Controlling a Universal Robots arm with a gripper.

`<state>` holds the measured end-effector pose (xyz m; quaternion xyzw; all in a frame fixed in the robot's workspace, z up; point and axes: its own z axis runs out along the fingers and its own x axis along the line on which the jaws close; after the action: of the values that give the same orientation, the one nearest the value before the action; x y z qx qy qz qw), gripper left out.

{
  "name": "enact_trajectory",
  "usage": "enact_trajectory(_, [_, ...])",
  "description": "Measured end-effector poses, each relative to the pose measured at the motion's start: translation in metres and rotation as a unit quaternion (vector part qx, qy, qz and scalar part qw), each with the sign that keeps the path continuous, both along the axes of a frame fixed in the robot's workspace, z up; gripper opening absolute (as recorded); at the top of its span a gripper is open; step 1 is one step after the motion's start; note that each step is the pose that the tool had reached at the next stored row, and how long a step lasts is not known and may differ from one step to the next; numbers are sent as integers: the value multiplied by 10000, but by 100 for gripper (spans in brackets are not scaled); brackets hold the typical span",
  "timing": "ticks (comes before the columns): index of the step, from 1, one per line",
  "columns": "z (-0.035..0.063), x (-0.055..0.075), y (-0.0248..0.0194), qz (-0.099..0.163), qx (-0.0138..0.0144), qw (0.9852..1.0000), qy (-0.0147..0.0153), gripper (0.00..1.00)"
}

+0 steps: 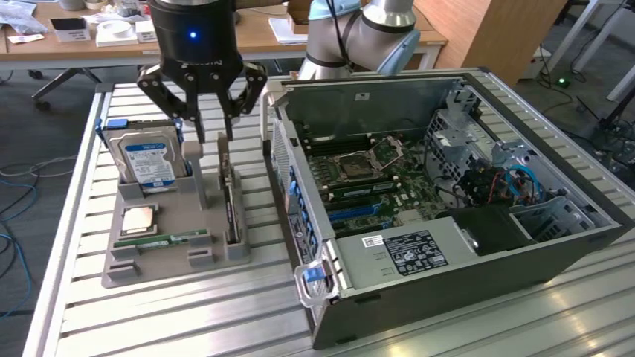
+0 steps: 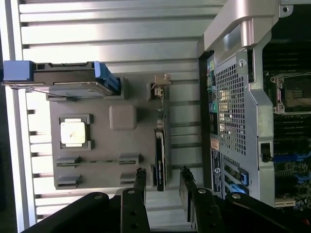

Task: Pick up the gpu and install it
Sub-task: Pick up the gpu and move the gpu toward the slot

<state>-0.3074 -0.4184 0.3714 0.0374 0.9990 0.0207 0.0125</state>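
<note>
The gpu (image 1: 230,202) is a thin dark card standing on edge in a slot of the grey holder tray (image 1: 163,266), with its pale bracket at the far end. My gripper (image 1: 213,137) hangs above the card, short of that far end, open, one finger on each side of the card's line. In the wrist view the gpu (image 2: 159,145) runs between the two black fingertips (image 2: 141,174), with a gap on both sides, and my gripper (image 2: 163,174) touches nothing. The open computer case (image 1: 447,186) lies at the exterior view's right of the tray, its motherboard (image 1: 367,178) exposed.
On the same tray stand a silver hard drive with a blue label (image 1: 149,160), a square processor (image 1: 137,219) and a narrow green memory stick (image 1: 159,240). The case's perforated rear wall (image 2: 233,111) rises close beside the card. Everything rests on a slatted aluminium table (image 1: 198,312).
</note>
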Motion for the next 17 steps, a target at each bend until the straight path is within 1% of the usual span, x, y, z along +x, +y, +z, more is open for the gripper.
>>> enact_trajectory(4, [-36, 0, 0, 0, 0, 10000, 0, 41])
enact_trajectory(11, [-51, 0, 0, 0, 2, 10000, 0, 41])
enact_trajectory(17, [-88, 0, 0, 0, 1, 10000, 0, 41])
